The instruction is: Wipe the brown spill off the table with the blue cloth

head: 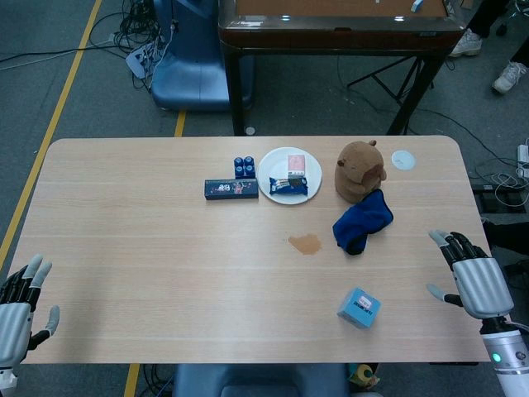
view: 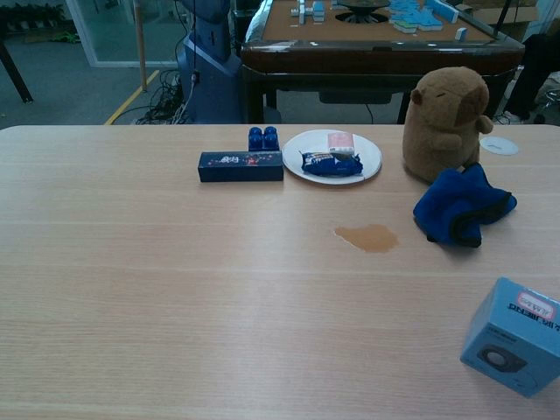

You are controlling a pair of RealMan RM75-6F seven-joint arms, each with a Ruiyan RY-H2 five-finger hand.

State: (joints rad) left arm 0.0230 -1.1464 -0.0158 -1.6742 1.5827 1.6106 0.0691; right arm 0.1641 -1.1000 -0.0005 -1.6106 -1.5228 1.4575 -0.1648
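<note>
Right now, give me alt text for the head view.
A brown spill sits mid-table, with a crumpled blue cloth just right of it, untouched. Both robot hands hover open at the near corners, left robot hand and right robot hand. Behind are a plush toy, a plate of snacks and a small blue box.

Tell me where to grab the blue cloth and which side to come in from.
Take the blue cloth by its raised, crumpled middle fold, coming from above with the right hand, which is open at the table's right edge and nearer. The plush toy stands right behind the cloth, so approach from the front-right, not over the toy. The brown spill lies just left.
</note>
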